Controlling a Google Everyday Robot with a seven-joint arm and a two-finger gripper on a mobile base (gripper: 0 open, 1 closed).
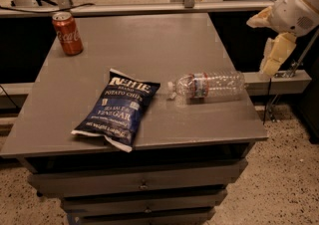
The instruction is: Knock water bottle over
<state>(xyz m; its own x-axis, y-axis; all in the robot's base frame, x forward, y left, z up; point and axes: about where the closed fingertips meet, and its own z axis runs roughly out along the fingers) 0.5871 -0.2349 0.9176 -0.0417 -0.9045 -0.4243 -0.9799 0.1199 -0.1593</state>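
Observation:
The water bottle (209, 86), clear ribbed plastic with a white cap and a red-and-white label band, lies on its side on the grey table (149, 45) near the right edge, cap pointing left toward the chip bag. My gripper (273, 64) hangs off the table's right side, above and to the right of the bottle's base, apart from it. It holds nothing that I can see.
A blue Kettle potato chip bag (118, 108) lies left of the bottle. A red Coca-Cola can (67, 33) stands upright at the back left corner. Drawers (144, 184) sit under the tabletop. A rail (149, 9) runs behind the table.

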